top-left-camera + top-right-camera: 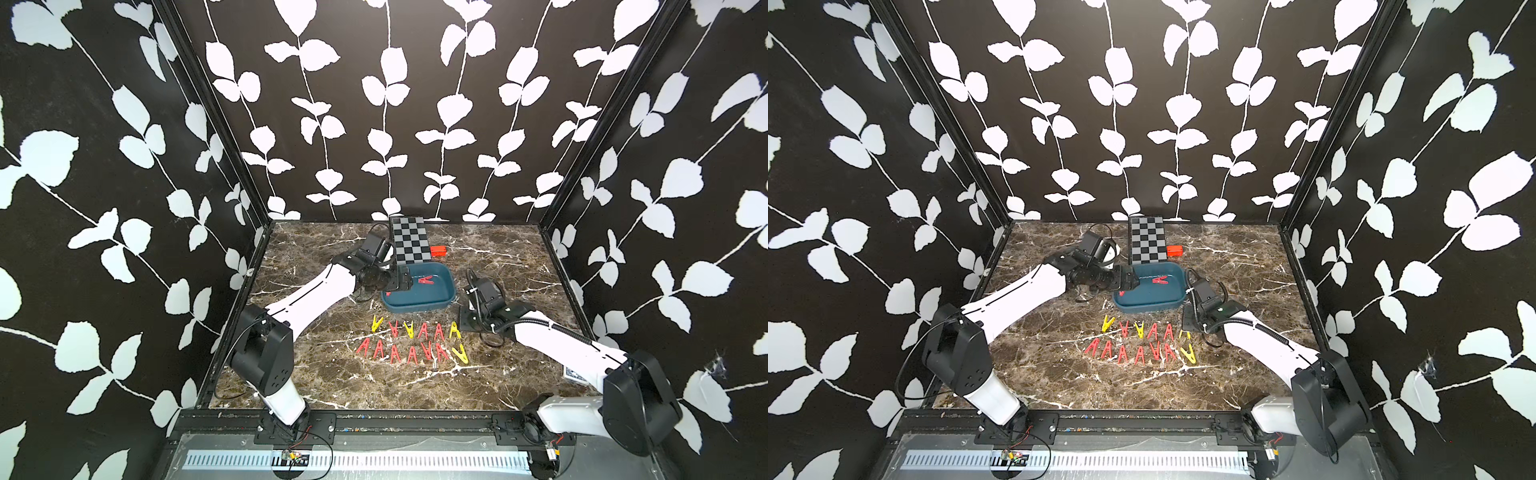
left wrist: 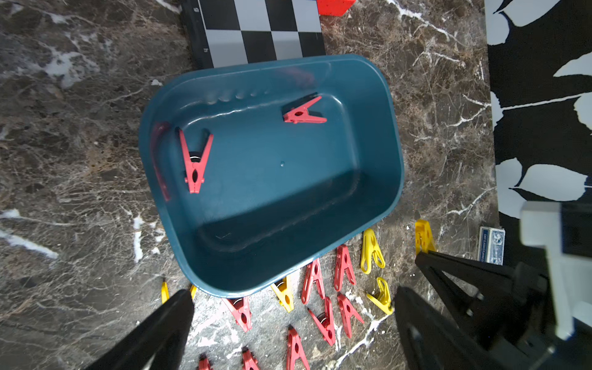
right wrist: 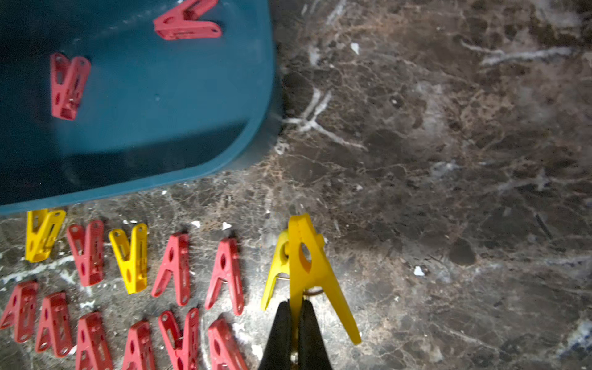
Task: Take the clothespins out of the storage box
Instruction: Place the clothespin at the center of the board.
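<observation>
Probably light, stiff plastic, the yellow clothespin (image 3: 315, 272) was pinched by one leg in the right gripper (image 3: 295, 304) (left gripper (image 2: 291, 293) gaped empty).

The storage box (image 2: 272, 198) is showing smooth teal plastic, and its inside is giving a soft half-gloss. The clothespins (image 2: 194, 160) are looking like hard moulded plastic, slightly matt. On the yellow clothespin (image 3: 307, 256) a thin metal spring is showing. The table (image 3: 448, 160) is looking like brown marble with white veins, smooth and faintly shining. The checkered board (image 2: 256, 32) is appearing flat and matt. The fingers (image 3: 278, 336) of the right gripper (image 3: 296, 304) are looking black and matt. The arm shells (image 1: 316, 295) are shining as glossy white plastic. The walls (image 1: 104, 208) are looking matt; whether paper or cloth, I cannot tell.
</observation>
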